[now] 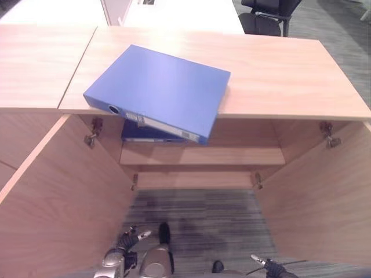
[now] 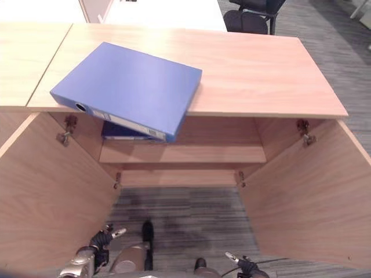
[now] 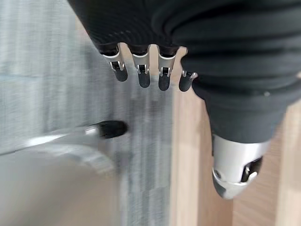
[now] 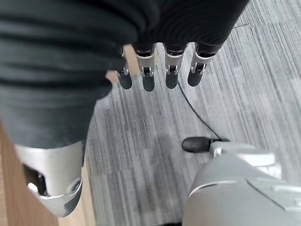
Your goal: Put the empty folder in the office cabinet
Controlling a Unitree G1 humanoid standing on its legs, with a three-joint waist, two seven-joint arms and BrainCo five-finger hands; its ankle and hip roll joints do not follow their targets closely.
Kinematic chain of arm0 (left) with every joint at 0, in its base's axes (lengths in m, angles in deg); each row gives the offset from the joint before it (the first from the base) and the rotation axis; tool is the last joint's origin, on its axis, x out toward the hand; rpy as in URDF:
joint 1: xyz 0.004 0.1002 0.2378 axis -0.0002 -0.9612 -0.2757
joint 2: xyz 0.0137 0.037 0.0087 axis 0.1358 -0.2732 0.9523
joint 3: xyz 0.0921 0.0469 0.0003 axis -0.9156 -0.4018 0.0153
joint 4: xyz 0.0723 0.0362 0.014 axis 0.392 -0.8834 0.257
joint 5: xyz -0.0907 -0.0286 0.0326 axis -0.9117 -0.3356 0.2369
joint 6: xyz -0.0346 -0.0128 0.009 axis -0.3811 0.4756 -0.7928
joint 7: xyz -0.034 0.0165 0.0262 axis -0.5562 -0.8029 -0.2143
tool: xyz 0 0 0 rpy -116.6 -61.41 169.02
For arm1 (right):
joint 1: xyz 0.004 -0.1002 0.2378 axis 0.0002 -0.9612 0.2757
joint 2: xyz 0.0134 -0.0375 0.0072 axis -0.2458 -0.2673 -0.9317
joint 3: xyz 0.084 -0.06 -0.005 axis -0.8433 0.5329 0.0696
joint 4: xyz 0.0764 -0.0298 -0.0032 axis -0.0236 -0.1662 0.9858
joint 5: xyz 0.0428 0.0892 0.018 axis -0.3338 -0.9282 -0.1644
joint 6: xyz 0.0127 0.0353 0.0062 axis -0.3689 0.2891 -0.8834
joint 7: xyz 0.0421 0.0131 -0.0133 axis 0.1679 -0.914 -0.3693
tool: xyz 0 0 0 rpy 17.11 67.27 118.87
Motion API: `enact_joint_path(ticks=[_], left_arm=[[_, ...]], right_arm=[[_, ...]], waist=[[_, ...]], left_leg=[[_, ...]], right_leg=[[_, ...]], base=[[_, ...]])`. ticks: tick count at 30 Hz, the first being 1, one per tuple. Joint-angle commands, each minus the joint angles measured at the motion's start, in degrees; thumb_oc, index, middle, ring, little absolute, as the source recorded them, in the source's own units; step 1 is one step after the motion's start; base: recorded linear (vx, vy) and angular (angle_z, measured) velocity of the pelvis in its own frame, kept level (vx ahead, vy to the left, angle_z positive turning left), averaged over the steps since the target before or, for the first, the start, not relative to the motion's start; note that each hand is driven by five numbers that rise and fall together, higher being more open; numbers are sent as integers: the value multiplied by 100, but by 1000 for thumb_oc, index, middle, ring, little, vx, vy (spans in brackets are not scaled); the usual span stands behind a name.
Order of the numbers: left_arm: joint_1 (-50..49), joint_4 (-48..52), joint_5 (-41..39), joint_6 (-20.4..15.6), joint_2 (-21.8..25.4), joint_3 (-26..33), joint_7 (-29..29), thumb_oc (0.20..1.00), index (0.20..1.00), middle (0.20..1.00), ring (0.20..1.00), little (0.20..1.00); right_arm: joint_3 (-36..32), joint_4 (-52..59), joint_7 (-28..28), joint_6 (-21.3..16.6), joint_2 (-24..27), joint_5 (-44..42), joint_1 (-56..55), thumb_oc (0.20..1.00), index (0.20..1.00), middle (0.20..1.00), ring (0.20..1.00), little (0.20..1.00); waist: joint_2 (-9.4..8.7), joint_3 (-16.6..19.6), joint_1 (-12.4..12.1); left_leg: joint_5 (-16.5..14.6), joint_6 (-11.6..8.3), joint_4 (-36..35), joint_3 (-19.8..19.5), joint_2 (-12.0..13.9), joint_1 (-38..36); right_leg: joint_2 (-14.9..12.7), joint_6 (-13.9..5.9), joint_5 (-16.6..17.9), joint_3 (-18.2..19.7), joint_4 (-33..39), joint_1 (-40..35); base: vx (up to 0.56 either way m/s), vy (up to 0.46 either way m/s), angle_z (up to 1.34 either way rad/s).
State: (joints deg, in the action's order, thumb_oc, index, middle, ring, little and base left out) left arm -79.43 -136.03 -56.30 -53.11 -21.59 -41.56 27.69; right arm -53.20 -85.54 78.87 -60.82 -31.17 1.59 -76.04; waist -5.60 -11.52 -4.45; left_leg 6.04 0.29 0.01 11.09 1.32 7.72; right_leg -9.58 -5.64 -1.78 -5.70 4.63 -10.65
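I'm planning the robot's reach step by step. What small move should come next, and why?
Probably raise the left hand toward the blue folder. Both hands hang low by the floor, fingers relaxed and holding nothing, the right hand too. The folder lies on the cabinet top, its spine corner jutting over the front edge above the open doors, toward the robot's left. Another blue folder already lies on the shelf.

Both eye views are looking steeply down from the head, sharing the open cabinet (image 1: 203,156) and carpet (image 1: 197,214). Each wrist view is peering closely past its own fingers at that carpet.
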Motion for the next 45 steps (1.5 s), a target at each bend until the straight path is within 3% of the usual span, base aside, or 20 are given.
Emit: enact_joint_path(ticks=[1, 3, 4, 5, 6, 8, 10, 12, 13, 14, 15, 17, 19, 22, 26, 38, 42, 43, 45], left_arm=[[-76, 420, 228, -136, -68, -160, -2, 1000, 1000, 1000, 1000, 1000], [14, 590, 175, -154, 5, -167, 34, 1000, 1000, 1000, 1000, 1000], [70, 720, 132, -157, 58, -127, 53, 1000, 1000, 1000, 1000, 1000], [70, 720, 132, -157, 58, -127, 53, 1000, 1000, 1000, 1000, 1000], [118, 722, 122, -165, 80, -111, 78, 1000, 1000, 1000, 1000, 1000], [147, 741, 109, -172, 95, -91, 94, 1000, 1000, 1000, 1000, 1000], [209, 722, 73, -189, 124, -44, 128, 1000, 1000, 1000, 1000, 1000], [268, 688, 5, -210, 146, -38, 146, 1000, 1000, 1000, 1000, 1000], [268, 688, 5, -210, 146, -38, 146, 1000, 1000, 1000, 1000, 1000], [292, 646, 13, -226, 140, -83, 154, 1000, 1000, 1000, 1000, 1000], [296, 646, 13, -225, 140, -82, 154, 1000, 1000, 1000, 1000, 1000], [273, 673, 44, -259, 108, -102, 152, 1000, 1000, 1000, 1000, 1000], [232, 683, 54, -244, 107, -78, 140, 1000, 1000, 1000, 1000, 1000], [188, 650, 38, -248, 106, -69, 129, 1000, 1000, 1000, 1000, 1000], [121, 575, -37, -233, 7, 1, 147, 1000, 1000, 1000, 1000, 1000], [-23, 748, -20, -223, -141, -48, 150, 1000, 1000, 1000, 1000, 1000], [-38, 997, -21, -231, -141, -55, 195, 1000, 1000, 1000, 1000, 1000], [-41, 1073, -50, -227, -135, -53, 198, 1000, 1000, 1000, 1000, 1000], [-88, 1274, -65, -218, -120, -44, 146, 1000, 1000, 1000, 1000, 1000]], right_arm=[[-45, 90, 32, -22, 375, 183, 135, 1000, 1000, 1000, 1000, 1000], [-105, 123, 52, -33, 342, 98, 216, 1000, 1000, 1000, 1000, 1000], [-134, 145, 57, -33, 320, 87, 365, 1000, 1000, 1000, 1000, 1000], [-134, 145, 57, -33, 320, 87, 365, 1000, 1000, 1000, 1000, 1000], [-138, 204, 45, -39, 278, 78, 401, 1000, 1000, 1000, 1000, 1000], [-126, 250, 47, -45, 245, 87, 404, 1000, 1000, 1000, 1000, 1000], [-99, 292, 56, -59, 201, 146, 394, 1000, 1000, 1000, 1000, 1000], [-77, 327, 73, -75, 208, 234, 373, 1000, 1000, 1000, 1000, 1000], [-77, 327, 73, -75, 208, 234, 374, 1000, 1000, 1000, 1000, 1000], [-71, 304, 68, -55, 232, 242, 378, 1000, 1000, 1000, 1000, 1000], [-72, 304, 68, -54, 232, 241, 381, 1000, 1000, 1000, 1000, 1000], [-87, 286, 59, -53, 237, 220, 297, 1000, 1000, 1000, 1000, 1000], [-115, 232, 55, -26, 274, 203, 260, 1000, 1000, 1000, 1000, 1000], [-111, 234, 44, -18, 284, 235, 222, 1000, 1000, 1000, 1000, 1000], [-57, 213, 42, -35, 351, 279, 186, 1000, 1000, 1000, 1000, 1000], [18, 173, 16, -102, 562, 324, 47, 1000, 1000, 1000, 1000, 1000], [-5, 147, 48, -103, 665, 362, 49, 1000, 1000, 1000, 1000, 1000], [-3, 137, 55, -94, 689, 365, 64, 1000, 1000, 1000, 1000, 1000], [-16, 133, 47, -84, 721, 323, 102, 1000, 1000, 1000, 1000, 1000]], waist=[[240, 69, -137], [224, 63, -96], [315, 24, -74], [314, 25, -76], [419, -36, -2], [439, -78, 17], [463, -78, -30], [552, -97, -15], [553, -98, -12], [478, -127, 85], [487, -113, 83], [417, -76, 134], [420, -19, 116], [417, 21, 90], [454, 15, 50], [699, -173, 32], [745, -299, 6], [720, -329, 24], [586, -335, 58]], left_leg=[[131, -433, 256, -131, 536, 492], [13, -293, 209, -36, 385, 421], [-66, -128, -83, 58, 292, 228], [-65, -128, -84, 60, 291, 229], [-114, -95, -183, 38, 289, 53], [-150, -96, -242, 33, 261, -86], [-260, -157, -259, 42, 287, -242], [-383, -305, -195, -57, 451, -333], [-384, -305, -193, -60, 451, -333], [-449, -339, -39, -187, 358, -328], [-440, -338, -30, -187, 369, -299], [-456, -316, 5, -247, 247, -286], [-419, -374, -17, -337, 296, -286], [-400, -427, -34, -370, 368, -321], [-196, -640, -84, -475, 599, -400], [344, -1136, 29, -732, 1232, -429], [559, -1206, 250, -759, 1384, -240], [510, -1155, 382, -691, 1394, -184], [-57, -1004, 941, -639, 1132, -278]], right_leg=[[310, -303, -912, -4, -914, -95], [235, -496, -685, -19, -1433, 229], [165, -833, -171, -97, -2248, 727], [163, -834, -173, -94, -2252, 731], [179, -936, 32, -184, -2755, 930], [108, -936, 110, -277, -2862, 989], [-306, -896, 88, -720, -2530, 1008], [-694, -576, -164, -1201, -1864, 1058], [-693, -576, -165, -1205, -1863, 1054], [-682, -610, -135, -806, -1382, 975], [-667, -605, -102, -808, -1353, 987], [-503, -699, -61, -228, -1212, 929], [-461, -716, -9, 61, -1077, 866], [-447, -675, -62, -100, -866, 728], [-181, -545, -218, -369, -403, 341], [460, -143, -491, -711, 24, -270], [487, -75, -529, -881, 37, -316], [467, -46, -501, -949, 37, -288], [390, 32, -416, -1007, -6, -168]], base=[[218, 268, -24], [158, 309, -18], [43, 217, -12], [43, 244, -19], [61, 102, -7], [73, 54, 21], [142, -43, 20], [170, -148, 5], [171, -179, 3], [75, -74, 12], [111, -97, 28], [57, -74, 59], [52, -212, 62], [30, -179, -8], [0, -183, 8], [-36, -175, 10], [-97, -111, 17], [-215, -139, 27], [-225, -187, 28]])
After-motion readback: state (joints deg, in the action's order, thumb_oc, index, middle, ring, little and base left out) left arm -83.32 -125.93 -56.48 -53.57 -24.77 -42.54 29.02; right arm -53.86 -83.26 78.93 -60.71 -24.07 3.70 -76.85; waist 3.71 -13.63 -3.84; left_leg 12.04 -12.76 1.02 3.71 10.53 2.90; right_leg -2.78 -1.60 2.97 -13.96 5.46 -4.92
